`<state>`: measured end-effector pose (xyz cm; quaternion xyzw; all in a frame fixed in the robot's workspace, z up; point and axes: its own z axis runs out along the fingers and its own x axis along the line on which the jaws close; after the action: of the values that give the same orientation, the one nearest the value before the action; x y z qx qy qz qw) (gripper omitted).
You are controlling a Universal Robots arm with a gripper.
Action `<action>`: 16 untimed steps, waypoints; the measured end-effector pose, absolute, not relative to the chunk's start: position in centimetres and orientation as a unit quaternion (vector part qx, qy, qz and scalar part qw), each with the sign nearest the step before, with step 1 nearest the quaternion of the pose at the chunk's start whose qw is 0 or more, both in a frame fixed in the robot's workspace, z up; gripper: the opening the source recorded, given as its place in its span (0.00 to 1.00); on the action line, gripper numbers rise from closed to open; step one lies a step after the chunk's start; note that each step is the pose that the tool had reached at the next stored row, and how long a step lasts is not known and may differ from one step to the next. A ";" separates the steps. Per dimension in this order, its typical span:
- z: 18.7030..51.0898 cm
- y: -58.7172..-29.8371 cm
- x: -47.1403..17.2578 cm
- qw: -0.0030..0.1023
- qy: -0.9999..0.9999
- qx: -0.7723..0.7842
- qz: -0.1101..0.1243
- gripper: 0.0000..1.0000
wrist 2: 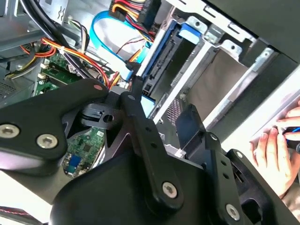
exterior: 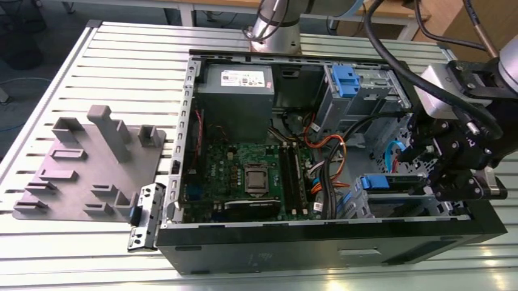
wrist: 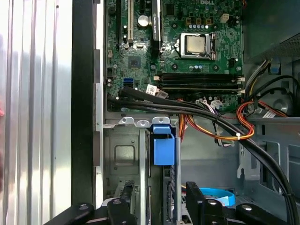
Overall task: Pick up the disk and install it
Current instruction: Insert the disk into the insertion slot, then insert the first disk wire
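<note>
My hand (exterior: 457, 176) hangs at the right of the exterior view, over the drive bay (exterior: 401, 200) in the lower right corner of the open computer case (exterior: 324, 239) on the bench (exterior: 121, 54). The disk (exterior: 391, 182) sits on edge in that bay, blue rail up — seated or nearly so, I judge. My fingers (wrist: 199, 204) are spread and grip nothing. The install step looks close to done; the next move calls for checking the disk's seating.
</note>
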<state>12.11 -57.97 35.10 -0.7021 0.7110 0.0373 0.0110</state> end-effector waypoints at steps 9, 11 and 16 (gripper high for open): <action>34.7 -57.4 12.0 0.014 0.707 -0.706 0.036 0.55; 34.7 -57.4 12.0 0.014 0.706 -0.707 0.036 0.55; 34.7 -57.4 12.0 0.014 0.706 -0.707 0.036 0.55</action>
<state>11.96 -57.43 34.70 -0.7071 0.7061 0.0360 0.0139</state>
